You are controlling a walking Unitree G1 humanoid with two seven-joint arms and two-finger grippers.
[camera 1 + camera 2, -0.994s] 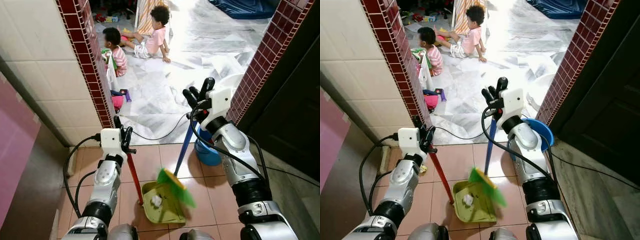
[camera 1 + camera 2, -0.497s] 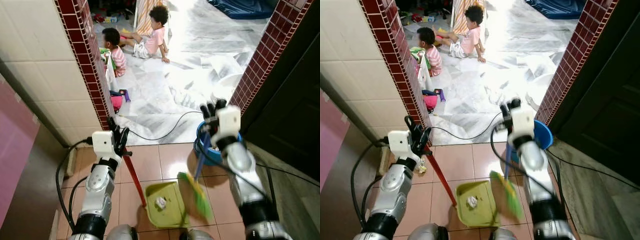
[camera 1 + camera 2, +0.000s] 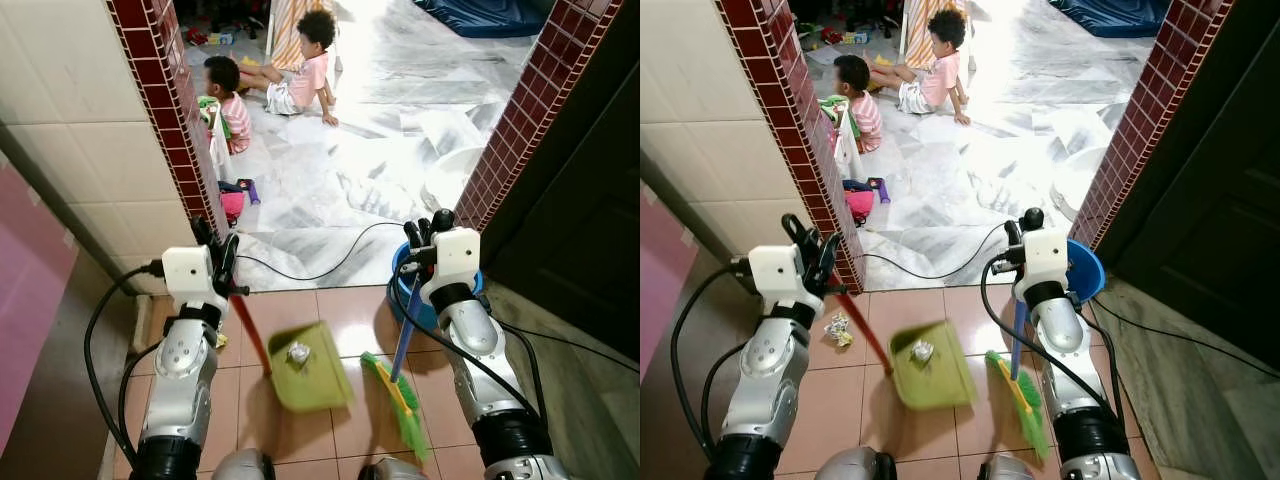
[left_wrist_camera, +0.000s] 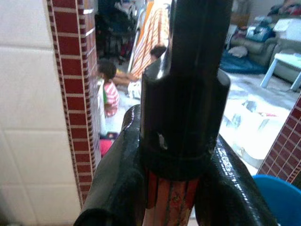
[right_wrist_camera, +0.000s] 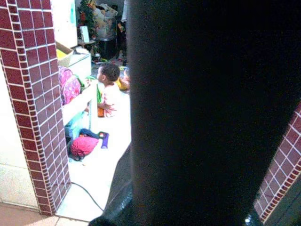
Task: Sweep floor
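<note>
My left gripper (image 3: 216, 246) is shut on the red handle (image 3: 248, 328) of a green dustpan (image 3: 312, 372). The pan hangs blurred just above the tan floor tiles, with a crumpled white scrap (image 3: 297, 352) in it. In the left wrist view the black fingers (image 4: 117, 188) clamp the red handle (image 4: 170, 200). My right gripper (image 3: 427, 229) is shut on the top of a blue broom handle (image 3: 404, 338). The green broom head (image 3: 398, 403) rests on the tiles right of the dustpan. A crumpled piece of litter (image 3: 837, 328) lies on the floor by the left pillar.
A blue basin (image 3: 1086, 268) sits behind my right arm at the doorway. A black cable (image 3: 325, 268) crosses the threshold. Red brick pillars (image 3: 175, 110) (image 3: 520, 120) frame the opening. Two children (image 3: 225, 95) (image 3: 312, 62) sit on the white marble floor beyond, near toys (image 3: 238, 200).
My left gripper has moved left and raised the dustpan off the tiles, toward the doorway. The broom swung right off the pan, and its head now rests on the floor.
</note>
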